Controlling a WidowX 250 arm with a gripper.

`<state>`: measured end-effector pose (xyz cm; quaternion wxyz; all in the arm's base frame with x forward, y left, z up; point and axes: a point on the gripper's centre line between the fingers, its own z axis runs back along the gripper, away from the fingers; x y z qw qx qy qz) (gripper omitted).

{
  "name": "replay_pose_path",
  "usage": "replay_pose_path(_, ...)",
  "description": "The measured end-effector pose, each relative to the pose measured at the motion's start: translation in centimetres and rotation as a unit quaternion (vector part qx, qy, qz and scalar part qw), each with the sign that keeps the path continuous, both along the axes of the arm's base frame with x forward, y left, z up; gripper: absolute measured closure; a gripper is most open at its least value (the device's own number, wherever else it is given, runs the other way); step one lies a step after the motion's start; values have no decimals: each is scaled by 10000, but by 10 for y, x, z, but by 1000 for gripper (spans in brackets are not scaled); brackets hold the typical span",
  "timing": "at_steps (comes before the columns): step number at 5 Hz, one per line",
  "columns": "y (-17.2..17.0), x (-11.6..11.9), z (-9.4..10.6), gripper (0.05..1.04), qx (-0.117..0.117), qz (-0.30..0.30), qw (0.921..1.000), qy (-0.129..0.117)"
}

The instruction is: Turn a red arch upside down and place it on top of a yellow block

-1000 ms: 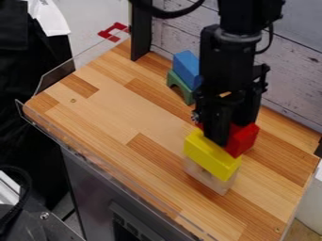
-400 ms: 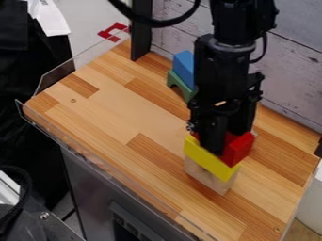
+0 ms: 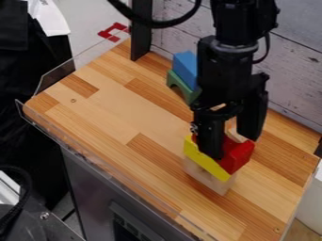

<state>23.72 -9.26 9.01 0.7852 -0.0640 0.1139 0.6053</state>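
The gripper (image 3: 233,145) hangs over the stack at the right of the table, its two fingers spread apart. The red arch (image 3: 236,156) is between and below them, curved notch facing up, resting on the yellow block (image 3: 205,159). One finger is in front of the arch and covers part of it; the other is behind it, higher up. Under the yellow block stands a pale wooden block (image 3: 217,183).
At the back, near the plank wall (image 3: 291,70), a blue block (image 3: 185,67) sits on a green arch (image 3: 181,87), left of the arm. A low clear guard (image 3: 53,132) runs along the table's left front edge.
The arm first moved slightly with the red arch on the yellow block. Since then the fingers have opened, showing the notch.
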Motion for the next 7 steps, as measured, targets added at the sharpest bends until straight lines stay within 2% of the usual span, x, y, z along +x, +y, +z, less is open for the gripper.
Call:
replay_pose_path(1, 1, 0, 0, 84, 12, -18, 10000, 7)
replay_pose_path(2, 9, 9, 12, 84, 165, -189, 9996, -87)
replay_pose_path(3, 36, 31, 49, 84, 474, -450, 9974, -287)
replay_pose_path(4, 65, 41, 71, 84, 691, -667, 9946, -384)
replay_pose_path(5, 93, 33, 57, 85, 503, -681, 9960, -285)
replay_pose_path(6, 105, 20, 46, 85, 246, -709, 9967, -296)
replay_pose_path(7, 113, 11, 38, 84, 225, -764, 9967, -166)
